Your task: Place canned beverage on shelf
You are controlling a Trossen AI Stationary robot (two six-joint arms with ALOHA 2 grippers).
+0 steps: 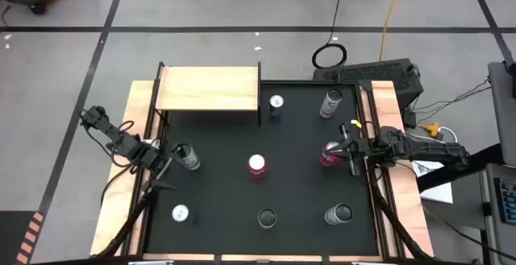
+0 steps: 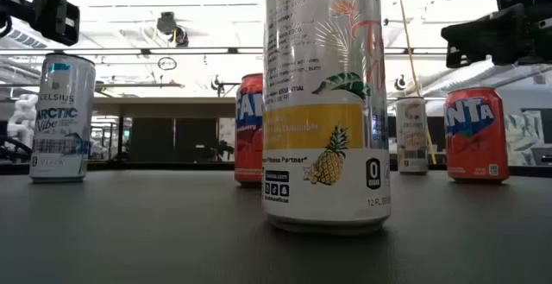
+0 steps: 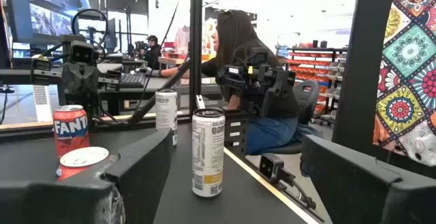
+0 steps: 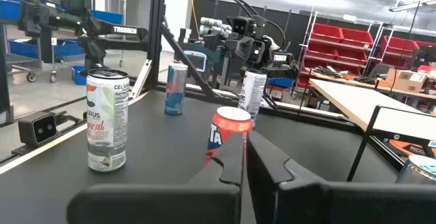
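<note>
The light-wood shelf [image 1: 208,88] stands at the mat's far left, with no can on it. Several cans stand upright on the black mat [image 1: 298,184]. My left gripper [image 1: 167,168] is open at the mat's left edge. A silver Celsius can [image 3: 208,152] stands just ahead of its spread fingers [image 3: 136,173], apart from them. My right gripper [image 4: 245,149] is shut at the mat's right side. Its tips point at a red Fanta can [image 4: 228,139], which shows in the high view as the red Fanta can [image 1: 329,154]. My right gripper's shut fingertips come in level from the table's right and are held above the level of the red Fanta can's top, clear of it. The can stands upright on the mat.
More cans stand around: a second Fanta [image 1: 256,165] at the centre, a blue can [image 1: 276,104] and a silver can [image 1: 330,102] at the far side, and three cans along the near edge, among them a pineapple Celsius [image 2: 326,103]. A person [image 3: 266,108] sits beyond the table's right side.
</note>
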